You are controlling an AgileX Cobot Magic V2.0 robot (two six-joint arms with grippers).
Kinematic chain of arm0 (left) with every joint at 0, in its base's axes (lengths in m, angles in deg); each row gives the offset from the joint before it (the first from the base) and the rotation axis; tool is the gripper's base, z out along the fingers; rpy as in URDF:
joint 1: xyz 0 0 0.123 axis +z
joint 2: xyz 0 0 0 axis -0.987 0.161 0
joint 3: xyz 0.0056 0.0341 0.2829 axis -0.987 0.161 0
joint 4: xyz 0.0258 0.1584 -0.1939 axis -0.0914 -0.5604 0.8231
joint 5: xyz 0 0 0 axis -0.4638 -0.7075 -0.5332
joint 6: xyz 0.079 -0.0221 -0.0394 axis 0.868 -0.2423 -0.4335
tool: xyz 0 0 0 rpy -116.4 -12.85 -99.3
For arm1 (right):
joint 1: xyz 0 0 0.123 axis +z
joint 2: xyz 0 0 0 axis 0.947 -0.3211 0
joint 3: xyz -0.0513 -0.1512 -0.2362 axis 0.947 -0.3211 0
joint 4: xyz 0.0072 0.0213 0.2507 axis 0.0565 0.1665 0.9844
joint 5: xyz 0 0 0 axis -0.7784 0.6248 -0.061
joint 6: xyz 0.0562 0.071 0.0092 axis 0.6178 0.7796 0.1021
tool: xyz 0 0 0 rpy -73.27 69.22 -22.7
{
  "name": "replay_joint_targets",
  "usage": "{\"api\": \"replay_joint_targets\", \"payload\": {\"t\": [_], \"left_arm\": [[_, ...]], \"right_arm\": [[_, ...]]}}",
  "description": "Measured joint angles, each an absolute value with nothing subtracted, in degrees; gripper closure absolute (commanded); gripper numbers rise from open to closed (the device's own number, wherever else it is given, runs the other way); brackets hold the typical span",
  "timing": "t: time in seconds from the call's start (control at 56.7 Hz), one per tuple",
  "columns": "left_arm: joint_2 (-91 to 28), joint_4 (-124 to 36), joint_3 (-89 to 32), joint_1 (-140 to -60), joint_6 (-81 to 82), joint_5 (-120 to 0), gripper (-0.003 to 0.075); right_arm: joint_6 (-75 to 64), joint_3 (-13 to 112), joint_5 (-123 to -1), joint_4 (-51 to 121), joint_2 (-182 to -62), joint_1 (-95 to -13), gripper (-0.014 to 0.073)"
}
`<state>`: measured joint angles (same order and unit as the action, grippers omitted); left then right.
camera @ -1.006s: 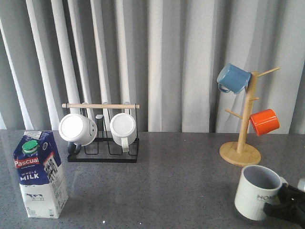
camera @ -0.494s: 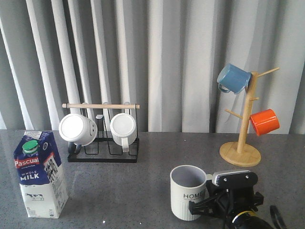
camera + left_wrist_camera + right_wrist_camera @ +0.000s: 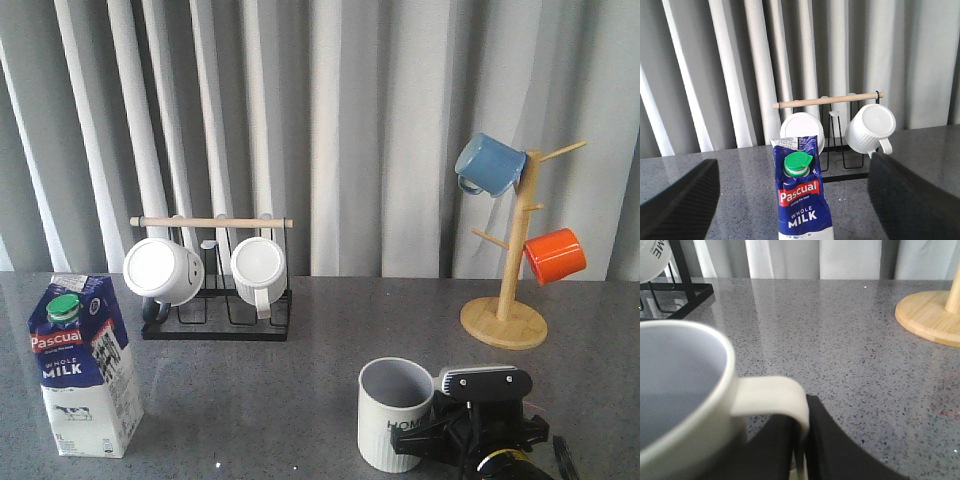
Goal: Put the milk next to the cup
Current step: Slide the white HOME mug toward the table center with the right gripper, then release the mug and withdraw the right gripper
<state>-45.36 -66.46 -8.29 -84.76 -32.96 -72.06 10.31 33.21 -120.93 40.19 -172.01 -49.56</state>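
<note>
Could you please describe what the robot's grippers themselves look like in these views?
The right gripper is black, with a pale-edged black plate on top and a black cable behind. The left gripper shows only two broad, matte black fingers, blurred, without visible markings.

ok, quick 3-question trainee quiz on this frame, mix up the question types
1. True or false: the milk stands upright at the table's left side, with no jaws closed on it.
2. Multiple choice: what is the right gripper holding? A) the blue mug B) the cup by its handle C) the mug tree
3. Fill in: the left gripper is ____, its fingers spread either side of the carton without touching it.

Key
1. True; the carton stands free in the front and left wrist views.
2. B; the right wrist view shows the jaws at the handle.
3. open
</note>
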Motion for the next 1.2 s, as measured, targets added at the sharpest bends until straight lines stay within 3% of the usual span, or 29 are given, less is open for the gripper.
{"api": "replay_joint_targets", "payload": {"t": [0.229,0.582,0.794,1.2], "left_arm": [[-45.4,-66.5,-8.3,-84.8,-33.0,-72.1,0.0133],[-45.4,-66.5,-8.3,-84.8,-33.0,-72.1,0.0133],[-45.4,-66.5,-8.3,-84.8,-33.0,-72.1,0.0133],[-45.4,-66.5,-8.3,-84.8,-33.0,-72.1,0.0133]], "right_arm": [[9.7,33.2,-119.9,38.5,-172.0,-49.6,0.0337],[9.6,26.6,-119.3,33.2,-166.6,-50.4,0.0328],[10.0,24.3,-109.0,25.9,-154.7,-55.0,0.0328],[20.2,24.1,-94.2,13.2,-126.1,-73.6,0.0362]]}}
